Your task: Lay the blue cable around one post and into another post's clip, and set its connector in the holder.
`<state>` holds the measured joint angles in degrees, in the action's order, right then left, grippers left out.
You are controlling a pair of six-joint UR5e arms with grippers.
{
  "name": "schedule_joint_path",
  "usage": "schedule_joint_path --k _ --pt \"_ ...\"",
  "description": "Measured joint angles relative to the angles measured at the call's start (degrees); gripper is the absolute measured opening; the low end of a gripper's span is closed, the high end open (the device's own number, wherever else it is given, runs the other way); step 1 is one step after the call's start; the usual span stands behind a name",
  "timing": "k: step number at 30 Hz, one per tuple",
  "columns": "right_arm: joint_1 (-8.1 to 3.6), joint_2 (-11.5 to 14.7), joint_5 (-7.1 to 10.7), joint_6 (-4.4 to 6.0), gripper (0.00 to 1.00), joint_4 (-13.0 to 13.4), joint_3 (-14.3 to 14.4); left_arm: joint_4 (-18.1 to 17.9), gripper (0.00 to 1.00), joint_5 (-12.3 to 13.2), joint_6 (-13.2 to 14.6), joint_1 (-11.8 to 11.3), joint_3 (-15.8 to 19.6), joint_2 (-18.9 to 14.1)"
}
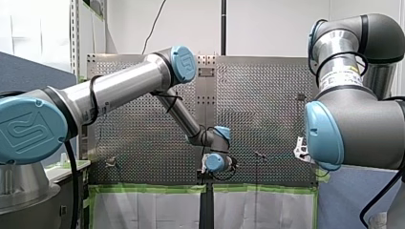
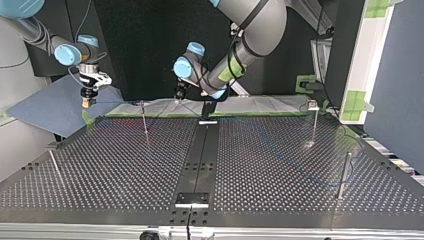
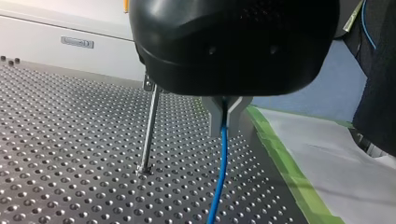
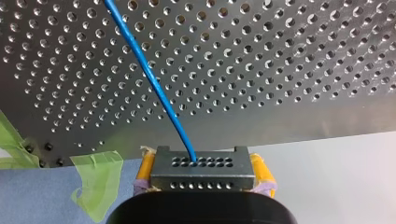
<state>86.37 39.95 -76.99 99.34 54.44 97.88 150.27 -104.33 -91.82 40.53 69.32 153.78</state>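
Note:
In the right wrist view my right gripper (image 4: 201, 171), with yellow pads, is shut on a grey perforated connector (image 4: 201, 163). The blue cable (image 4: 154, 79) runs from the connector out over the perforated table (image 4: 289, 60). In the left wrist view my left gripper (image 3: 225, 125) is shut on the blue cable (image 3: 219, 177), which hangs down to the table beside a thin metal post (image 3: 149, 130). In the top view my right gripper (image 2: 88, 102) hangs over the table's far left corner. My left gripper (image 2: 179, 96) is at the far edge near the middle, close to a post (image 2: 144, 119).
More posts stand at the top view's right (image 2: 314, 122), near right (image 2: 342, 175) and near left (image 2: 54, 162). A black strip (image 2: 200, 160) runs down the table's middle with a white-edged fixture (image 2: 191, 199) at its near end. Green tape (image 3: 285, 163) lines the far edge.

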Motion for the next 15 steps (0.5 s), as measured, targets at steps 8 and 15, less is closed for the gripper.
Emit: schedule_joint_path --k 8,15 --pt "0.05 0.0 0.00 0.08 0.00 0.1 -0.1 -0.1 0.00 0.5 0.1 -0.1 -0.1 0.1" --pt "0.24 0.0 1.22 0.54 0.00 0.0 -0.6 0.0 0.00 0.8 0.0 -0.1 -0.7 0.1"
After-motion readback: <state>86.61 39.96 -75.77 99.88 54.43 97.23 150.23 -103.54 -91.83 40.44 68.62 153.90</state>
